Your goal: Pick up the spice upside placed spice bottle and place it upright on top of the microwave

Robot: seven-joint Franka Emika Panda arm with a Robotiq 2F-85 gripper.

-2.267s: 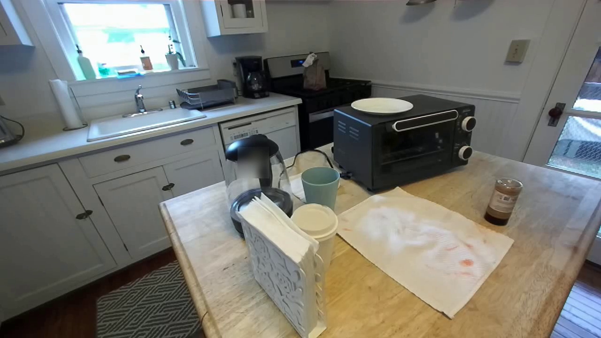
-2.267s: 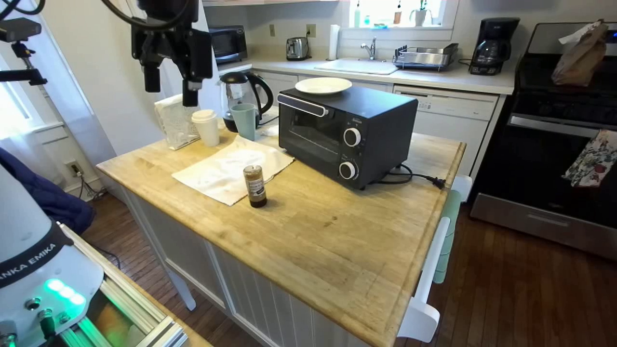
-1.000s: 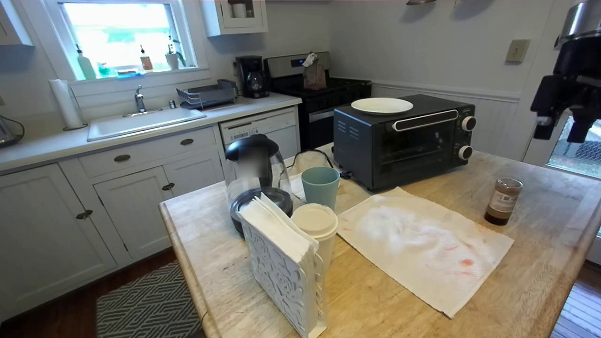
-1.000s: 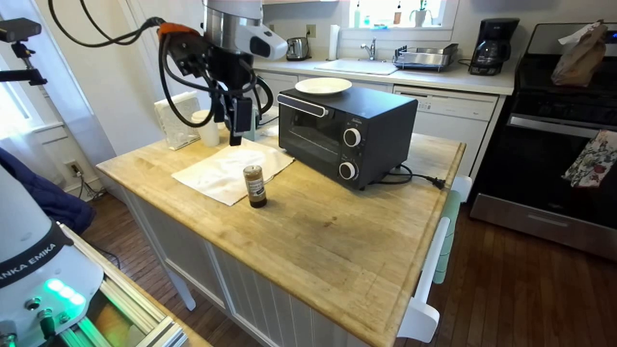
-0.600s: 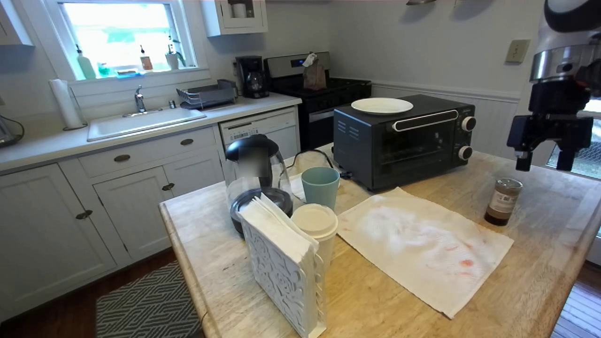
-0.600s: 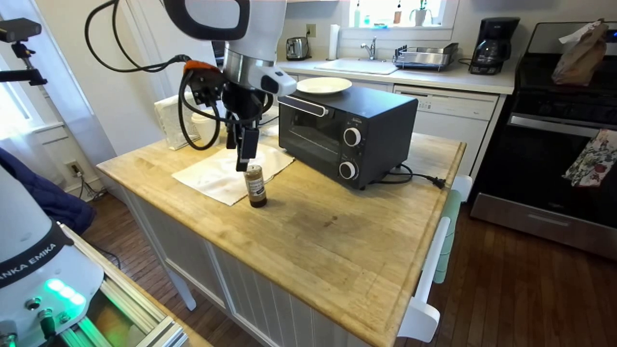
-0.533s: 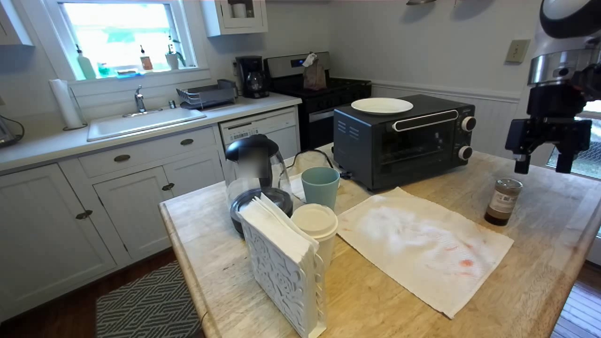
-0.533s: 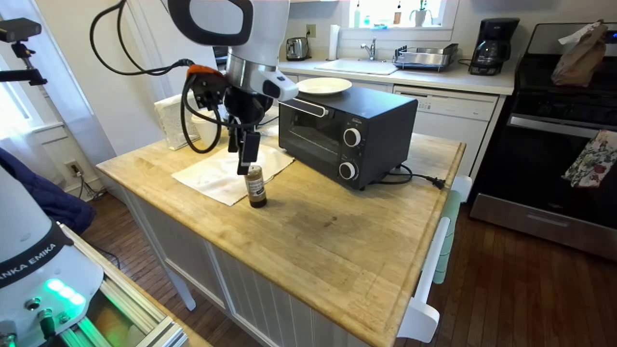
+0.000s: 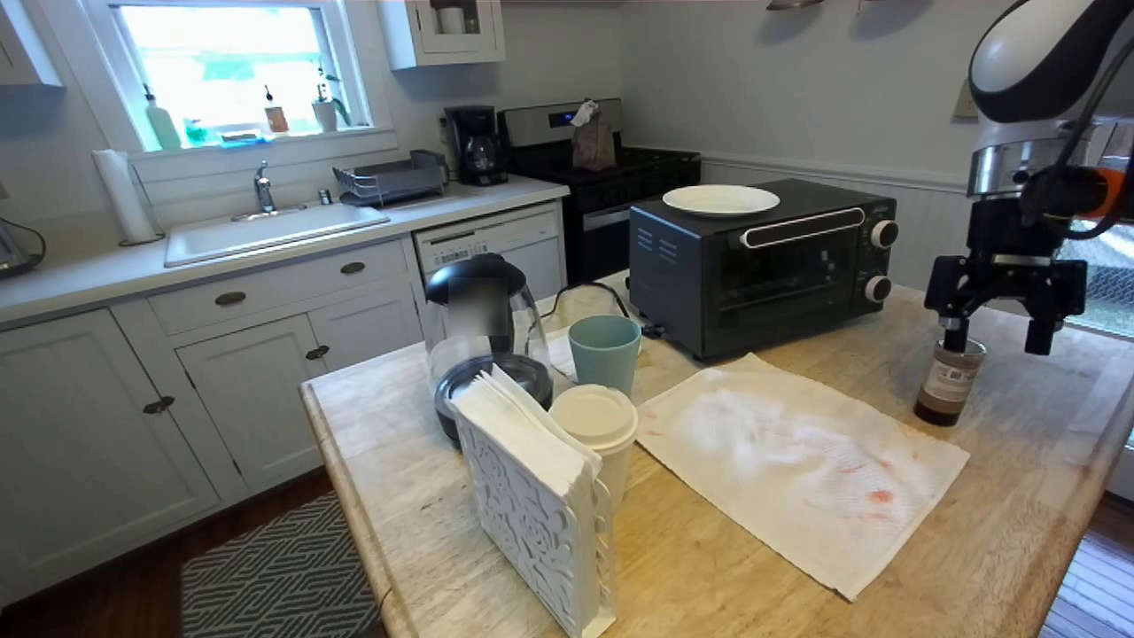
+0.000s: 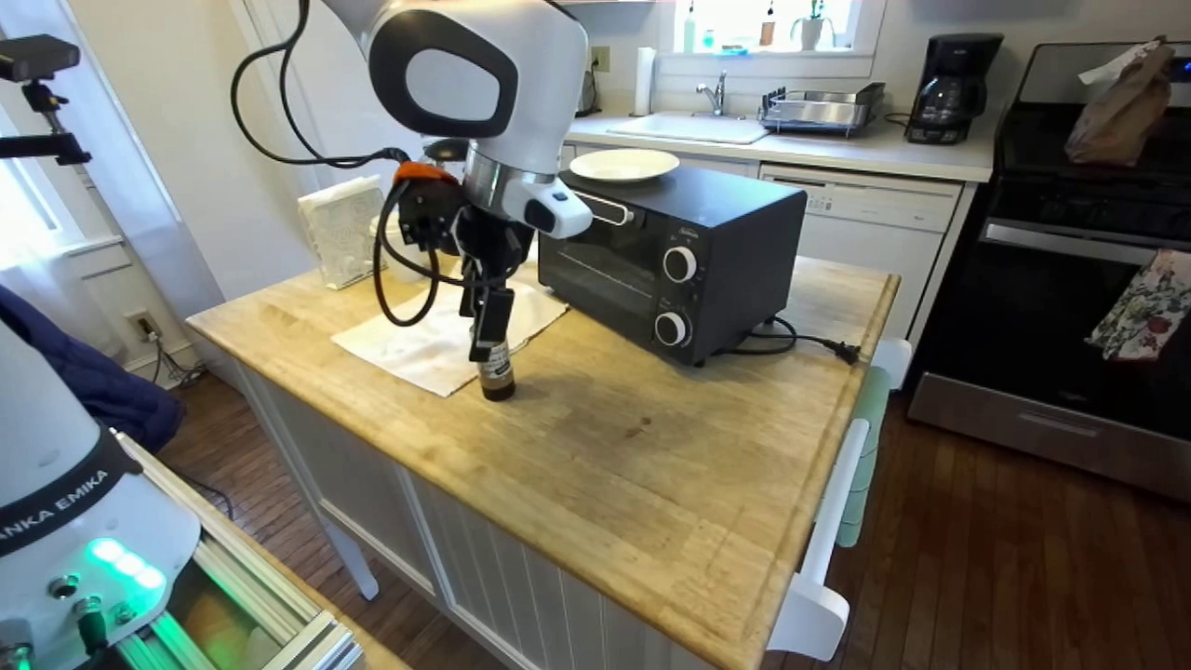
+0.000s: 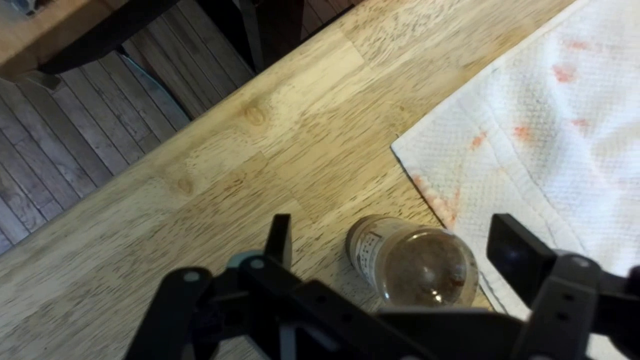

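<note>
In an exterior view, the spice bottle [image 9: 951,381] is standing upside down on the table [image 9: 700,549], just right of the paper towel [image 9: 797,470] and nearer than the microwave [image 9: 682,283]. The gripper [image 9: 997,343] is hovering at the bottle's upper end, its jaws spread apart and holding nothing. In the wrist view the bottle is sitting off-centre, closer to the towel-side finger [image 11: 520,260]; grasping well is probably calling for shifting towards the towel, sinking to the label, then closing squarely (a firm hold is mattering, since it's needing flipping).
</note>
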